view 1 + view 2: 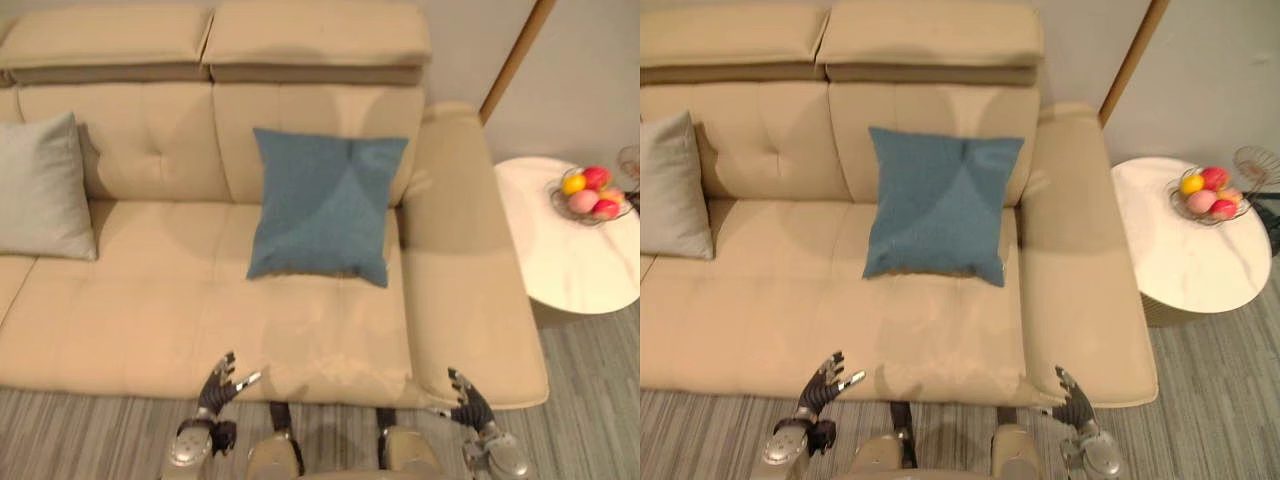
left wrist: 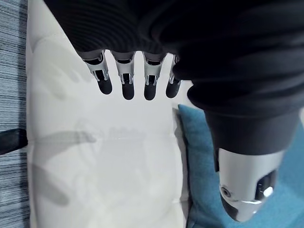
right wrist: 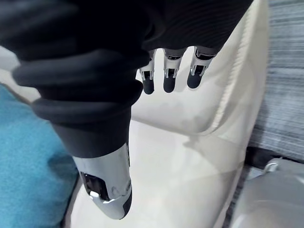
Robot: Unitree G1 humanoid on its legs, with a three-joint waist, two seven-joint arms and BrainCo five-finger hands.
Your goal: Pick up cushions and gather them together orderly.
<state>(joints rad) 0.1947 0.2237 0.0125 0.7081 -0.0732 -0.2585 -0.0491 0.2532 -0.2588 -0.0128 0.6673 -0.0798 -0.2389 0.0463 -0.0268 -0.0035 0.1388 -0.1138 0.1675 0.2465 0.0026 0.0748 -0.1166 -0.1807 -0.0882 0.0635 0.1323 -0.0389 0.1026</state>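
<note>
Hovering at the front edge of the sofa (image 1: 150, 320), the left hand (image 1: 214, 393) and right hand (image 1: 472, 407) both have their fingers spread loose, holding nothing. The blue cushion (image 1: 325, 205) leans on the backrest over the right seat, and the grey cushion (image 1: 40, 190) sits well apart at the far left. Nothing is gathered yet, and both pickups look ahead of us. The fruit bowl (image 1: 556, 203) on the round side table (image 1: 560, 265) plays no part.
</note>
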